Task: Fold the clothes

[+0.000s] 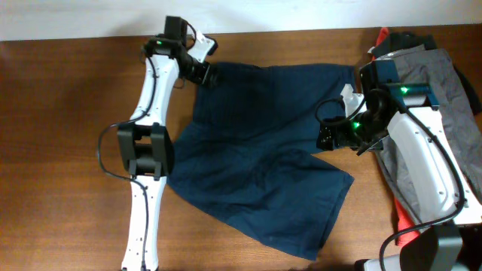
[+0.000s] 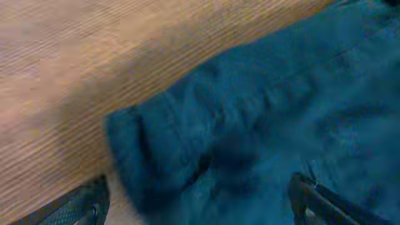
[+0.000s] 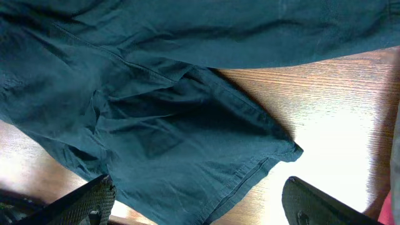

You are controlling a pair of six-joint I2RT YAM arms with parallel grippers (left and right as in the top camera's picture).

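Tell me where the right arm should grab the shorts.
Likely best: pinch the pointed hem corner of the shorts, coming down from the bare table side. It lies flat, jutting onto wood, just ahead of the open right end effector.

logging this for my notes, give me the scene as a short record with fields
garment: navy shorts, spread out, not yet folded
left gripper: open, over the shorts' top-left corner in the overhead view
right gripper: open, over the shorts' right edge
side pile: grey trousers and a red garment, at the right end of the table
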